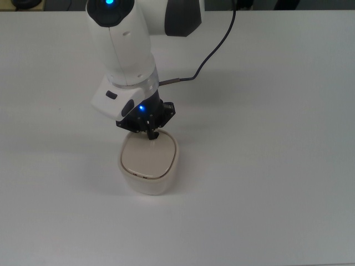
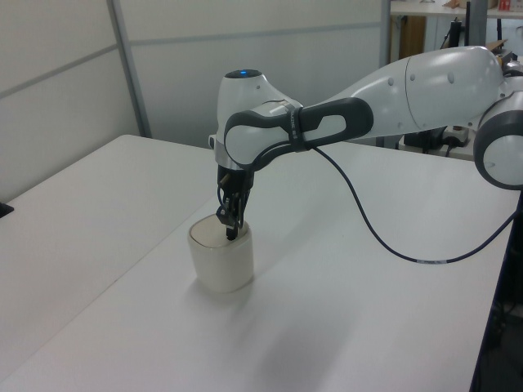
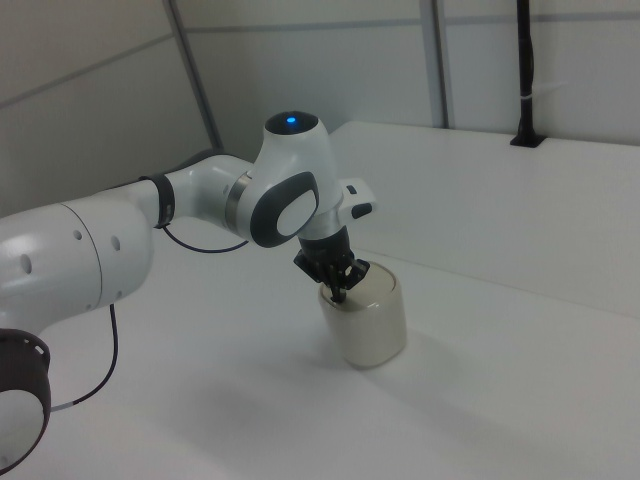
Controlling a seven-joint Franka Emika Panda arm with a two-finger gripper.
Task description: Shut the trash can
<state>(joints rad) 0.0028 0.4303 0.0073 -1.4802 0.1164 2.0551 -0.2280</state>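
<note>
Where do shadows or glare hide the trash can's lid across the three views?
Top view: even light, lid of the trash can fully readable, gripper covers only its far edge. Left view: soft shadow on the table, no glare. Right view: the arm hides part of the lid.

The room is brightly and evenly lit from overhead, with no hard glare anywhere. The white table (image 1: 266,166) reads almost flat in the top view, slightly greyer toward the lower corners of the frame. Shadows are soft: a faint one pools around the base of the trash can (image 1: 148,164) and under the arm (image 1: 125,50). A small blue light glows by the gripper (image 1: 152,133) and another at upper left of the top view. The left view's far background looks a little soft.
</note>
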